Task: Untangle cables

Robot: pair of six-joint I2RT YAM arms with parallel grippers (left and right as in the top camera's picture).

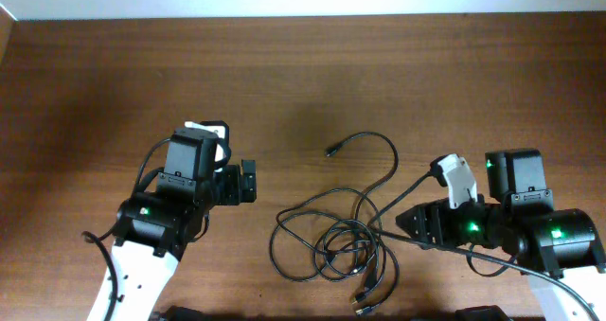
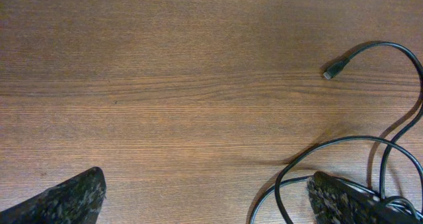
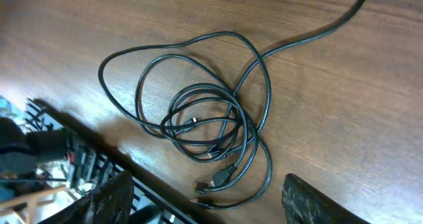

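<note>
Cables [image 1: 336, 248] lie in a loose black pile on the brown wooden table [image 1: 95, 75], between the two arms and toward the front edge.

The left gripper [image 1: 248, 181] is wide open and holds nothing. In its wrist view, the left gripper [image 2: 206, 178] has its two dark fingers [image 2: 66, 197] far apart at the bottom corners, with bare wood between them. A bit of the cables [image 2: 344, 139] curls just beside its right-hand finger.

The right gripper [image 1: 409, 224] is partly open, and it holds nothing. In its wrist view, the right gripper [image 3: 206, 178] hangs over the pile, with one finger [image 3: 115, 197] on each side. The cables [image 3: 211, 128] make many rings that cross over each other in the middle. Two or three small plugs [image 3: 211, 181] stick out at the near edge of the pile.

One long cord leaves the pile and bends around in a big curve. It ends in a small plug [image 1: 331, 152] that lies alone on the wood, away from both grippers. The left wrist view shows this plug [image 2: 328, 73] too.
</note>
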